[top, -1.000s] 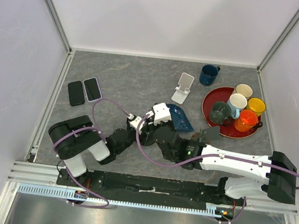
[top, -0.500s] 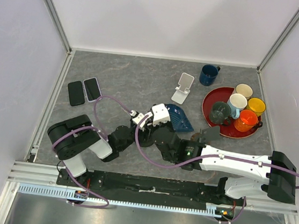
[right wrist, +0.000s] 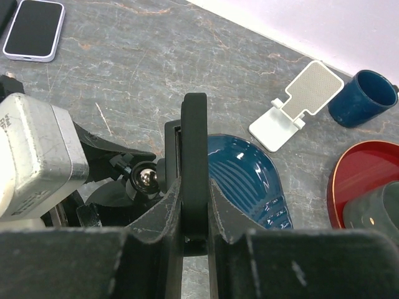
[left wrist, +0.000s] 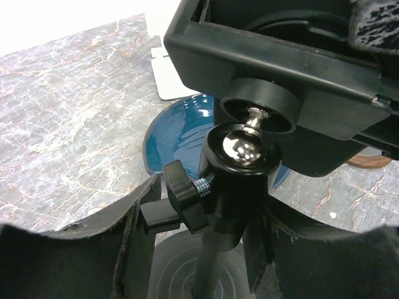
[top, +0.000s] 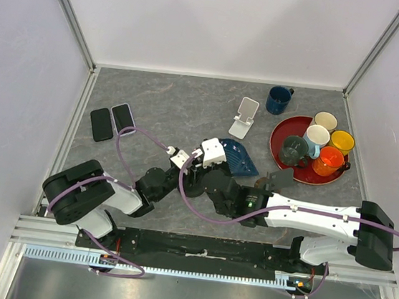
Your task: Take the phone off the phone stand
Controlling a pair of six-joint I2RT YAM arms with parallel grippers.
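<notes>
Found the phone (right wrist: 194, 143) edge-on in the right wrist view, a thin black slab standing upright between the two fingers of the right gripper (right wrist: 194, 193). Fingers pressed flat on both faces, so reading it as clamped on the phone.

Noted the phone seated in the black cradle (left wrist: 274, 68) of the phone stand (left wrist: 240, 156), with the cradle riding on a chrome ball joint above a black neck and a side knob (left wrist: 177, 199).

Located the left gripper (left wrist: 194, 243) low on that neck, one finger either side, jaws apart with the neck between them. Cannot tell whether the pads actually press it (right-hand pad looks to touch, the knob fills the gap on the other side).

Placed the whole group near the middle of the table (top: 177, 96), just beside a blue dish (right wrist: 243, 174). Also logged a white stand (right wrist: 299, 103) beyond the dish, empty of any phone, a navy mug (right wrist: 361, 99) beside it, and two handsets (top: 112, 121) lying flat close together at the table's left.
</notes>
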